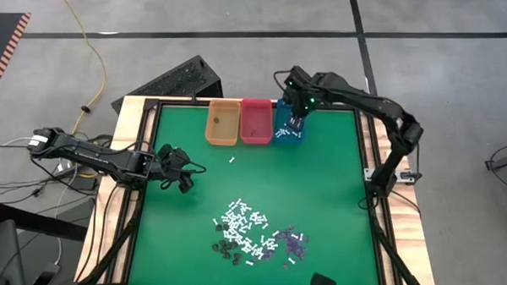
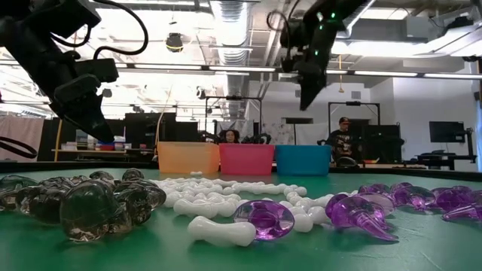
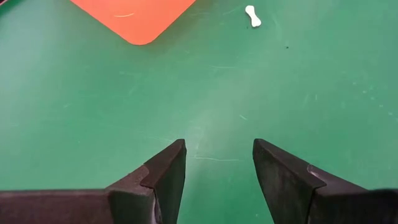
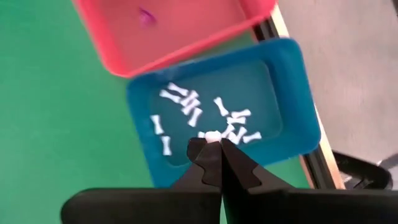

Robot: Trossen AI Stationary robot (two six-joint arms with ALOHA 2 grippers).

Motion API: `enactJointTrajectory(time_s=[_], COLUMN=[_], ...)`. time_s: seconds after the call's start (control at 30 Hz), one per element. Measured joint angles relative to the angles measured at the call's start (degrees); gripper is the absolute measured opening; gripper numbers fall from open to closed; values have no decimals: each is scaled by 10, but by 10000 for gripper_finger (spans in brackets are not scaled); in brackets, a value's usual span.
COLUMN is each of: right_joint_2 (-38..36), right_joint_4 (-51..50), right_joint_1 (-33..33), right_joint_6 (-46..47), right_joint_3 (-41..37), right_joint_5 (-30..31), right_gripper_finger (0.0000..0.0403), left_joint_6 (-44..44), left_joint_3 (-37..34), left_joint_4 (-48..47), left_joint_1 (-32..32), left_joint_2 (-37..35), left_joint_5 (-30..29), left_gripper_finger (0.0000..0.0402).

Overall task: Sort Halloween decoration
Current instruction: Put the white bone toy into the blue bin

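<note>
White bone point(image 4: 212, 135) sits pinched in the right gripper point(image 4: 213, 144) directly above the teal bin point(image 4: 292, 81); opening should drop it in. Left gripper point(image 3: 219, 163) waits open, empty; pile point(image 1: 252, 233) remains unsorted.

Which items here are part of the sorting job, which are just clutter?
Job: Halloween decoration pile; stray white bone; orange bin; pink bin; teal bin; right hand shut on a white bone; left hand open.

Clutter: black case; yellow cable.
</note>
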Motion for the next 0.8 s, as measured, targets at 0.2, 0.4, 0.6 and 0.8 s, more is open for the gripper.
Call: enactJointTrajectory(time_s=[0.2,0.4,0.6,0.8], right_joint_2=[53,91,94,74], right_joint_4=[13,12,17,-7], right_joint_1=[-20,-24,-31,-32], right_joint_6=[3,5,2,-7], right_joint_3=[0,0,0,0], right_joint_5=[-4,-1,3,-48], right_gripper_finger=[24,66,105,122], left_joint_6=[0,0,0,0], left_joint_3=[0,0,0,0], left_joint_4=[0,0,0,0], left_joint_1=[0,0,0,0], left_joint_2=[0,0,0,0], left_joint_5=[0,5,5,5], left_gripper_finger=[179,179,179,179])
